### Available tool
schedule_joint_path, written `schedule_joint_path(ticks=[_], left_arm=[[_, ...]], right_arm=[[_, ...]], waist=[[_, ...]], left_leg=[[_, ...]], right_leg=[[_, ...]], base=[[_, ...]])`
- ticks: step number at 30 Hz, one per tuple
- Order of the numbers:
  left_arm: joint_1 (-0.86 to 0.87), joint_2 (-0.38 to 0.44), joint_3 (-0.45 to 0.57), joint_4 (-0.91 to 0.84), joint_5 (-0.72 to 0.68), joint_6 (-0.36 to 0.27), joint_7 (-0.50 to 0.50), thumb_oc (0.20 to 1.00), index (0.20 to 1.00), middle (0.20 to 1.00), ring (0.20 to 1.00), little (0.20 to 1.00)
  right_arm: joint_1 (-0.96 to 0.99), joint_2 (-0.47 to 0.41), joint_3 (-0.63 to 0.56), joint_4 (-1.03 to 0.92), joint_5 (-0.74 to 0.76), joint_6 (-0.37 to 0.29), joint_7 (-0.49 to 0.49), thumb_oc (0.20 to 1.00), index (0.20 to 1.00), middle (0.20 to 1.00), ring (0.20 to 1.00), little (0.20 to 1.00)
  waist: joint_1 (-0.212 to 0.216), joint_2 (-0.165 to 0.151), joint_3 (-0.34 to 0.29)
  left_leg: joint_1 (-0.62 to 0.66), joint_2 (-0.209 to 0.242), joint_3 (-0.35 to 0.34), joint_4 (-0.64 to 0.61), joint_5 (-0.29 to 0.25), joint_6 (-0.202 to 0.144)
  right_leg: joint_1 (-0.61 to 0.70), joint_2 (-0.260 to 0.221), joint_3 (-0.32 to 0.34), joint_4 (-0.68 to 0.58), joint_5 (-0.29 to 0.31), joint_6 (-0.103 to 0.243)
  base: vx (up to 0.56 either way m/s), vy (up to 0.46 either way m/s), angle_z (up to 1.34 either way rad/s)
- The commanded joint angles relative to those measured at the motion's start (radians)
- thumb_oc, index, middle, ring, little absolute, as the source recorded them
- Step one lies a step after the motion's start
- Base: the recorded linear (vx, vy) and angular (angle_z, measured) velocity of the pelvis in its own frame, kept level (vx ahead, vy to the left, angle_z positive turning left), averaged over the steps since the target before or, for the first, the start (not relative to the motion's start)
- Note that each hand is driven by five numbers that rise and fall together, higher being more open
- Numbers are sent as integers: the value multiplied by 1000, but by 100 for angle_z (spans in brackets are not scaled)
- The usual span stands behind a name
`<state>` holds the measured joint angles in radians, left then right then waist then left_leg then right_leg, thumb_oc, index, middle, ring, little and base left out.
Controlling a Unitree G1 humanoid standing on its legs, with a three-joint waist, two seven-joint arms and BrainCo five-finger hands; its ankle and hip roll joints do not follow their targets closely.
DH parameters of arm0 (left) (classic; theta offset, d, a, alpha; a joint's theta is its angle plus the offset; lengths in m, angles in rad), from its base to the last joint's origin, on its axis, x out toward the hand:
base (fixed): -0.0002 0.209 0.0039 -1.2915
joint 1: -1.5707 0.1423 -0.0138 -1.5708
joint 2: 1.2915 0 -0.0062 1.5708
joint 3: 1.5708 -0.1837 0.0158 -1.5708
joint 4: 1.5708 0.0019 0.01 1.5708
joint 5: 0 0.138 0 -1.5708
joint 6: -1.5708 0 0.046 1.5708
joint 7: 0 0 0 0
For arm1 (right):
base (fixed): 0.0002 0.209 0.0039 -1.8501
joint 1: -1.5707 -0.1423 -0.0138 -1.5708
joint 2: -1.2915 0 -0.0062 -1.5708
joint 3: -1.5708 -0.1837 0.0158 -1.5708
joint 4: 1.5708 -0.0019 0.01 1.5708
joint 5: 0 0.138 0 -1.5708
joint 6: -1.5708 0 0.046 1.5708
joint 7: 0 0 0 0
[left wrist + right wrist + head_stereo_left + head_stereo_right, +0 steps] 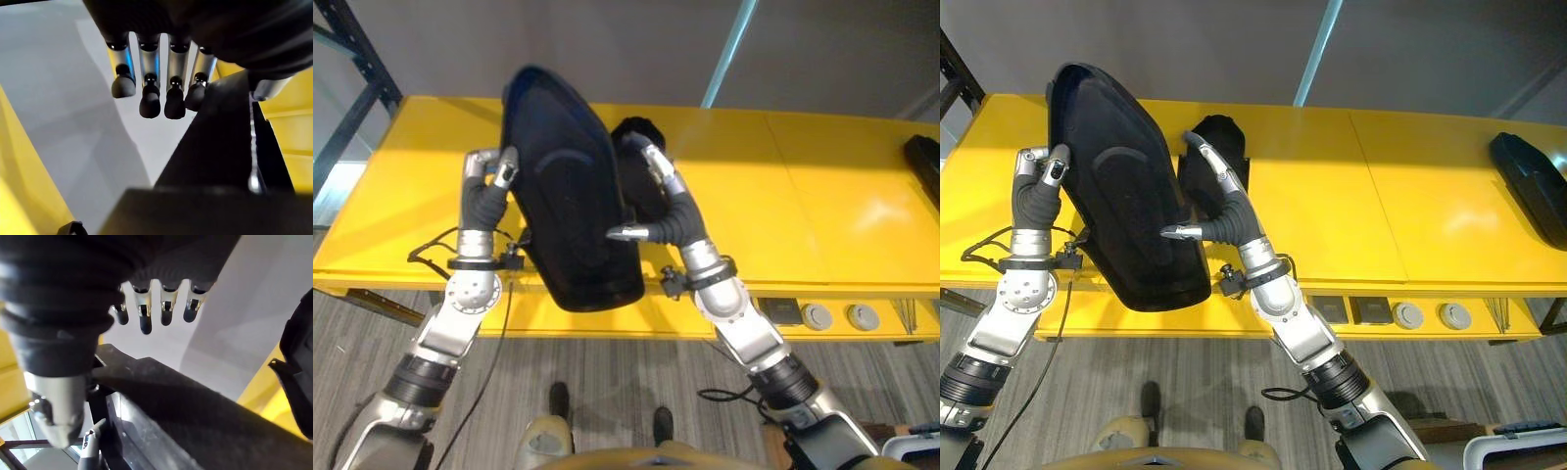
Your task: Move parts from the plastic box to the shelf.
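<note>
The left robot hand (pixel 1046 171) grips one side edge of a large black part (pixel 1131 196), a long curved shell held up above the yellow shelf (pixel 1332 196). Its thumb lies on the shell's face near the rim, and in its own wrist view the fingers (pixel 149 93) hang only slightly bent past the dark edge, closed on the rim between them and the thumb. The right robot hand (pixel 1209 201) bears on the opposite edge of the same part: its thumb reaches across the dark face, while the fingers (pixel 144 316) run nearly straight along the back, as its wrist view shows. Neither hand curls round the shell; it is held by its rim in the left hand's grip, while the right hand is open.

The black part stands tilted, its narrow end up and away from the robot and its broad rounded end hanging over the shelf's near edge. Behind the part, just beside the right robot hand, a smaller black part (pixel 1219 137) lies on the yellow shelf. Well apart from the large part, at the shelf's far right end, lies another black part (pixel 1533 186). Below the shelf's near edge, right of the held part, two round grey knobs (pixel 1430 315) sit side by side.
</note>
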<state>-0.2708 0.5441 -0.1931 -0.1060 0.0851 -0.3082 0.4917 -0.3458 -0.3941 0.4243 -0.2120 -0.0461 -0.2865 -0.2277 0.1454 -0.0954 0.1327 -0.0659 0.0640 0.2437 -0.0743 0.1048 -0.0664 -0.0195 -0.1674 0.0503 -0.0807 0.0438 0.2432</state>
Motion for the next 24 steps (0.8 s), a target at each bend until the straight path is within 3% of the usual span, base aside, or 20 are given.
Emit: schedule_joint_path(ticks=[1, 9, 18, 24], left_arm=[[-11, 3, 88, -74, 45, -25, 34, 200, 200, 200, 200, 200], [46, 72, 231, -49, 227, 43, 112, 200, 200, 200, 200, 200], [86, 114, 327, -16, 364, 118, 157, 200, 200, 200, 200, 200], [103, 98, 366, 20, 328, 122, 152, 200, 200, 200, 200, 200]], right_arm=[[-6, -31, -56, -94, 7, -64, 4, 1000, 1000, 1000, 1000, 1000], [66, -53, -99, -96, 60, -74, 23, 1000, 1000, 1000, 1000, 1000], [99, -57, -120, -84, 71, -86, 21, 1000, 1000, 1000, 1000, 1000], [178, -80, -173, -107, 92, -81, 41, 1000, 1000, 1000, 1000, 1000]], waist=[[18, 43, -38], [10, 66, -55], [-4, 73, -65], [-24, 70, -61]], left_leg=[[94, -13, 12, 116, -273, 5], [156, 7, 30, 86, -262, -12], [179, 16, 57, 56, -257, -15], [175, 20, 78, 63, -254, -18]], right_leg=[[-30, 65, 10, 126, -118, 15], [29, 73, -28, 123, -151, -6], [63, 92, -25, 79, -159, -12], [62, 99, -11, 74, -157, -11]], base=[[87, -28, 5], [75, -30, 7], [2, -9, -3], [-13, -14, -8]])
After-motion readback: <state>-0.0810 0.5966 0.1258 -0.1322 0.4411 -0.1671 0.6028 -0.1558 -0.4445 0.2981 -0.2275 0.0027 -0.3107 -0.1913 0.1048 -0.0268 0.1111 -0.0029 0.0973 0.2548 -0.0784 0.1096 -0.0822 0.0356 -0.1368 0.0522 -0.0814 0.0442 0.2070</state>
